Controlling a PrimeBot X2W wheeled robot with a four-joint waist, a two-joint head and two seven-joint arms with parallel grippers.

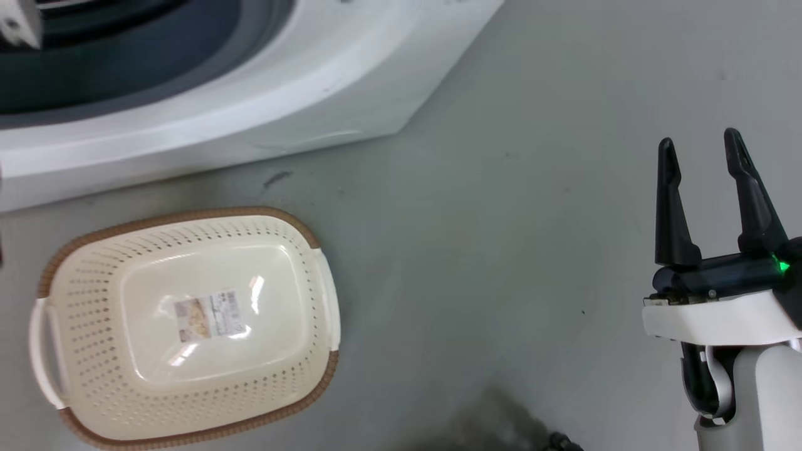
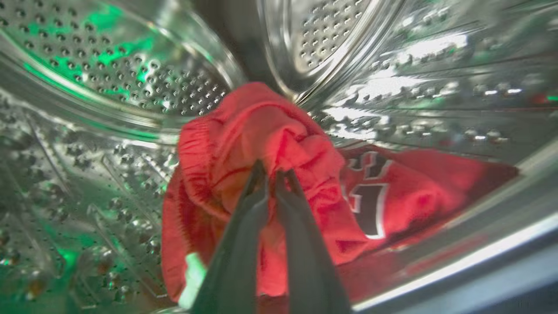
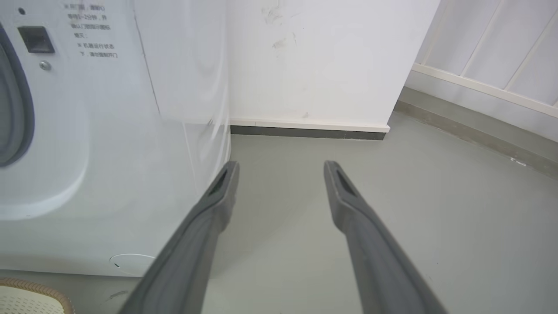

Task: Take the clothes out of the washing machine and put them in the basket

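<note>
Inside the washing machine's (image 1: 263, 106) steel drum (image 2: 113, 74), my left gripper (image 2: 272, 172) is shut on a bunched fold of the red clothes (image 2: 261, 131). A red jersey with black-and-white numbers (image 2: 370, 196) lies just right of that bunch on the drum floor. The cream basket (image 1: 88, 294) with a brown rim stands on the floor in front of the machine, holding only its paper label. My right gripper (image 1: 702, 147) hangs open over the bare floor at the right, far from the basket; the right wrist view shows its fingers (image 3: 222, 187) spread beside the machine (image 3: 87, 131).
Grey floor (image 1: 501, 250) stretches between the basket and my right arm. A white wall with a dark skirting (image 3: 305, 131) stands behind the machine's right side. The basket's corner (image 3: 26, 296) shows at the lower left of the right wrist view.
</note>
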